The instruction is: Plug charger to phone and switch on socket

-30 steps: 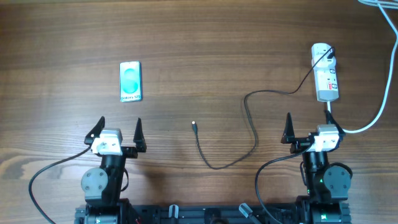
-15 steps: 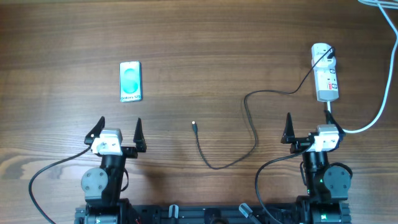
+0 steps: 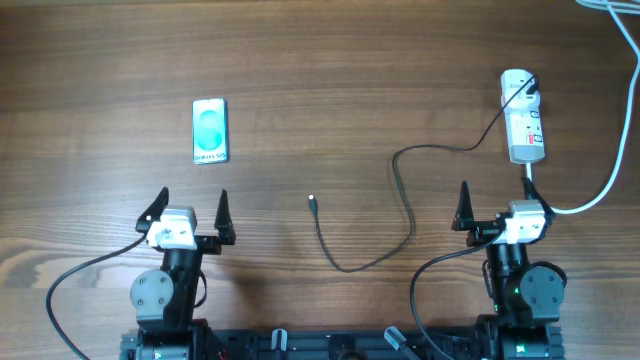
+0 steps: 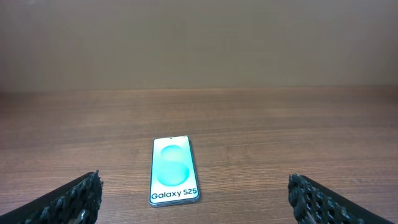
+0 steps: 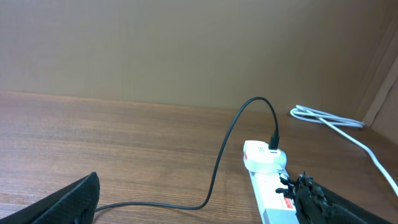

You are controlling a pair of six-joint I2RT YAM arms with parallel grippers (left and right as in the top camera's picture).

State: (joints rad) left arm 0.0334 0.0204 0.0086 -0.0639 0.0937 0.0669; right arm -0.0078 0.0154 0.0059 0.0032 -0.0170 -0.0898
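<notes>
table (image 3: 320, 60): brown wood, seen from above and from both wrist cameras.
left gripper (image 3: 191, 200): wide open, holding nothing. In the left wrist view its two dark, textured fingers (image 4: 71, 198) sit at the lower corners with the phone on the wood between them.
phone (image 3: 210, 130): lies flat ahead of the left gripper, well apart from it and within the span of its fingers. The screen faces up and glows teal. A white strip reading "Galaxy S25" is at the end nearer the gripper.
right gripper (image 3: 497, 200): wide open, holding nothing.
socket (image 3: 522, 130): a white strip ahead of the right gripper and a little to its right, lying lengthwise away from it, with small red marks on top. Whether its switch is on cannot be told.
charger (image 3: 405, 215): a thin black cable lying loose on the table, touched by neither gripper.
connector (image 3: 312, 201): the charger's free end, resting between the two grippers and nearer the left one.
plug (image 3: 528, 92): white, seated in the socket's far end. From it the cable arches down ahead and left of the right gripper, then curls back to the connector.
white cord (image 3: 600, 190): leaves the socket's near end close by the right gripper, then sweeps out to its right and away toward the far corner.
</notes>
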